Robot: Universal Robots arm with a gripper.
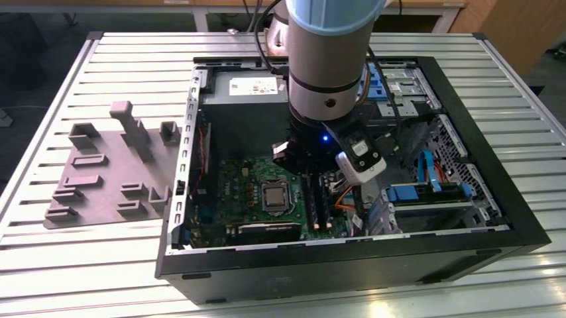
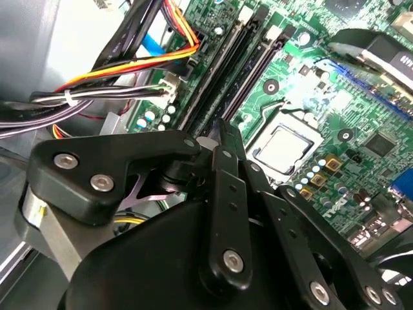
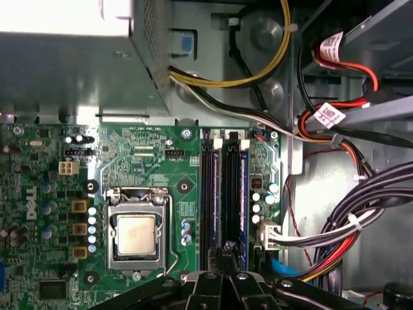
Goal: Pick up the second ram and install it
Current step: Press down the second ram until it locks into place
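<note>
black gripper [image 2: 222,139] linkages sit nearest, fingers drawn narrow over the memory slots [image 3: 224,194] of the green board [image 3: 148,168]. the second ram [image 3: 242,194] seems seated at 3 o'clock of the processor socket [image 3: 137,226]. judged step: pressing it home, which needs straight, even downward force.
</note>
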